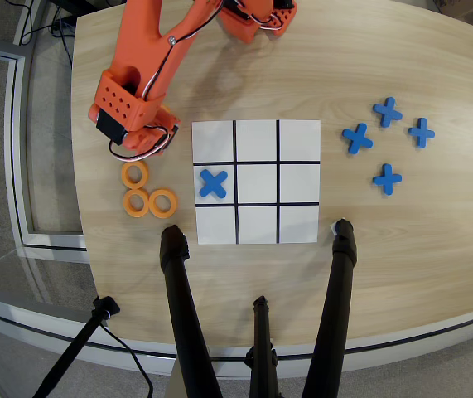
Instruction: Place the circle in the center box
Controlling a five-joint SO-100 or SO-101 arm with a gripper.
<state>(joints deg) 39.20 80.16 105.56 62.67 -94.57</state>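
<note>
Overhead view. Three rings sit in a tight cluster on the bare table left of the grid: ring (134, 173) uppermost, and two more, (137, 202) and (162, 201), touching one another below it. I judge each ring light, stiff and thin, likely to slide on the smooth wood; I would take hold across the band, one finger through the hole, one outside. The upper ring is nearest my gripper (141, 143), which hangs just above it in this view; the wrist body hides the jaws, so I cannot tell their spread or whether they hold anything. The centre box (257, 183) is empty and well apart to the right; a blue cross (213, 183) fills the cell just left of it, on the direct path. Four crosses lie far right. The table edge (83, 191) runs near the rings
</note>
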